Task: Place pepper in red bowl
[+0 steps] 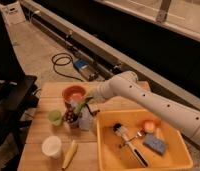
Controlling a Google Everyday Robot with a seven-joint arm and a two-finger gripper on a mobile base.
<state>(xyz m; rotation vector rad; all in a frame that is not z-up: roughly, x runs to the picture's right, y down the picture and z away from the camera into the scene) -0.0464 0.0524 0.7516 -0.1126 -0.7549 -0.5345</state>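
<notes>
gripper (pixel 82 111): closed on pepper, just below red bowl | pepper (pixel 83 105): held above table, long axis tilted, tip up-right, lower end down-left | red bowl (pixel 73 93): behind it, holding nothing

gripper (pixel 79 106) blurred against the pepper (pixel 83 105).
</notes>
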